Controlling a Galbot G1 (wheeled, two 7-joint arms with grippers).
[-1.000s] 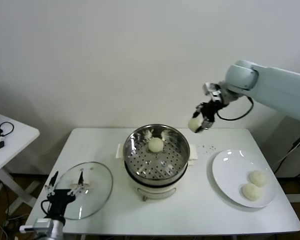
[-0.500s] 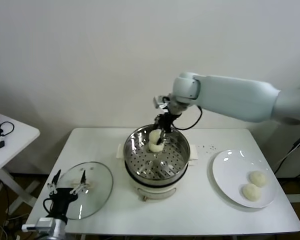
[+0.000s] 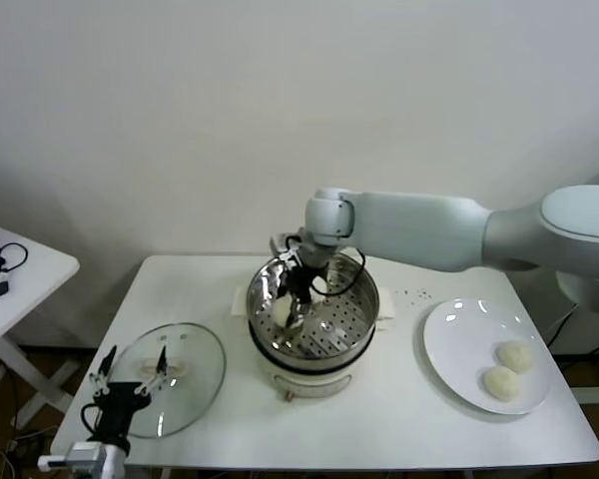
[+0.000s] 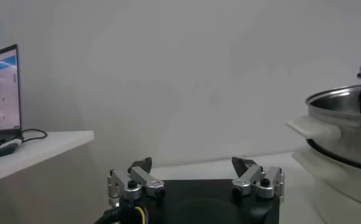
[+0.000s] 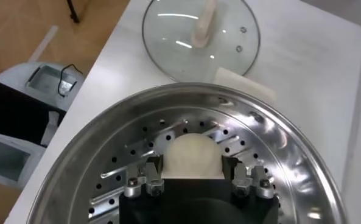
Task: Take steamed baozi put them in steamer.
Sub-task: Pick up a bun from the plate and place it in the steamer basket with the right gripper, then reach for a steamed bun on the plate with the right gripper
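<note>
Right gripper (image 3: 292,304) sat inside the steamer (image 3: 359,299), frame center, clamped on a baozi (image 5: 193,156) over the perforated floor. Two baozi (image 3: 507,369) lay on the white plate (image 3: 459,344), lower right. Left gripper (image 3: 130,374) idled spread apart, lower left, over the glass lid (image 3: 195,374).

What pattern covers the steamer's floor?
Rows of small round holes across the shiny steel steamer floor, clearest in the right wrist view.

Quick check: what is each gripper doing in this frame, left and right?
Left gripper: open, empty, parked by the glass lid.
Right gripper: shut on a baozi, inside the steamer.
</note>
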